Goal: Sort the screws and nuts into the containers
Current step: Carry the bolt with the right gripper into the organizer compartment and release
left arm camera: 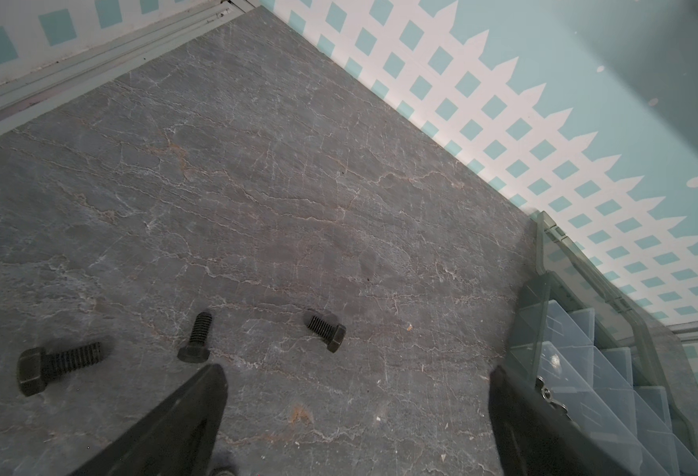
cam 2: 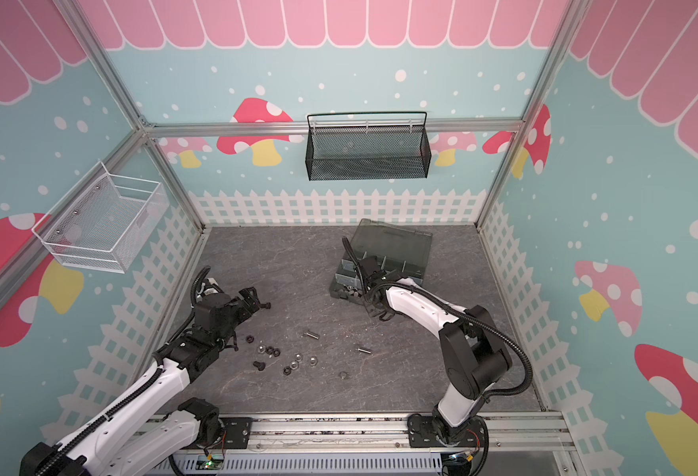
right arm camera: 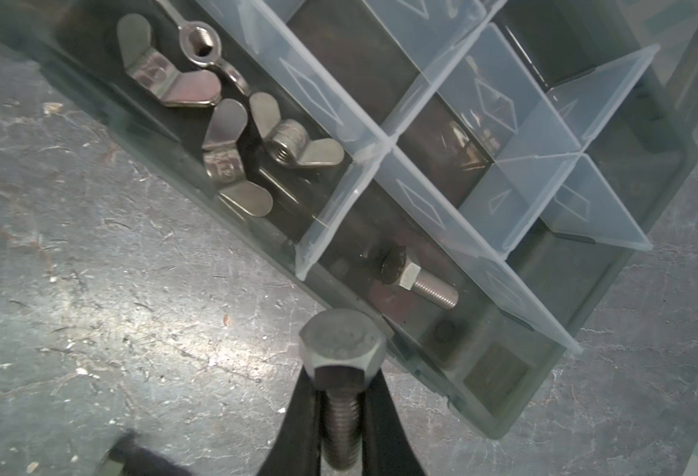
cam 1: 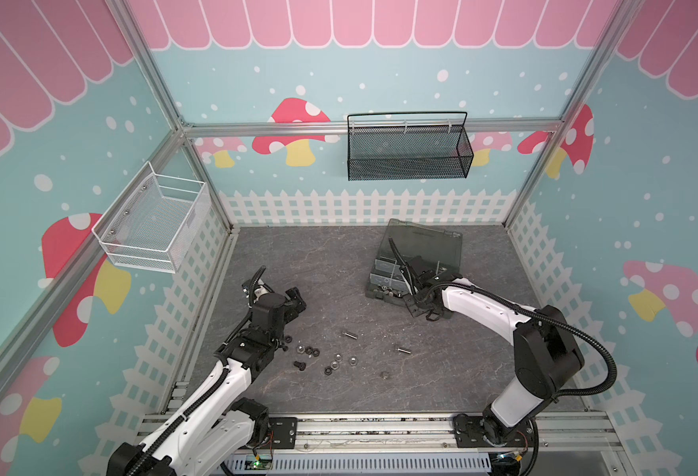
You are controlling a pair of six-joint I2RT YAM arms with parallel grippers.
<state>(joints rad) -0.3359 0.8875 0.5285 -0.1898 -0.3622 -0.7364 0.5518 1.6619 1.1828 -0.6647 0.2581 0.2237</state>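
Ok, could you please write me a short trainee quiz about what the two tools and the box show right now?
1. True or false: the right tool grips a silver bolt by its shank.
2. What lies in one organizer box compartment? A wing nuts, B washers, C springs.
3. How many black bolts lie ahead of the open left tool in its wrist view?
Key: 1 true; 2 A; 3 three.
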